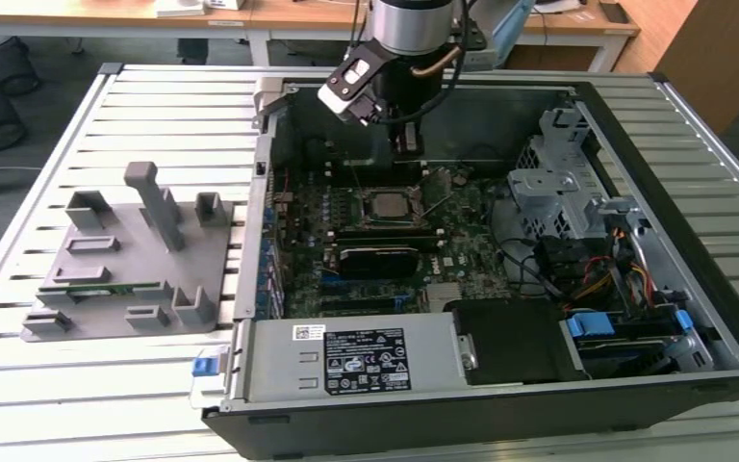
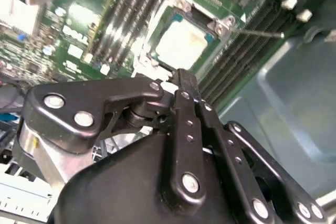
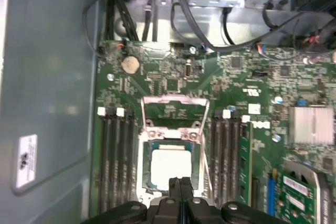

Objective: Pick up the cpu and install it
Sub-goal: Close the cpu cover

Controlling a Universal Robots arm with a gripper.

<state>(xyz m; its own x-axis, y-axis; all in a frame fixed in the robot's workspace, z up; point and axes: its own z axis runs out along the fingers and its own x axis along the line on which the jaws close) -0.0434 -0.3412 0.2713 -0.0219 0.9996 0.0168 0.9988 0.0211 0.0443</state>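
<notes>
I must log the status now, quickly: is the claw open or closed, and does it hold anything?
Claw: closed, holding nothing; the cpu lies in the socket, not gripped.

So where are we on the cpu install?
Done: the cpu lies in the motherboard socket, silvery top up. In hand: nothing. The gripper hangs over the chip's edge, jaws shut and empty. Left: the socket's metal frame stands flipped open, not clamped over the cpu.
</notes>
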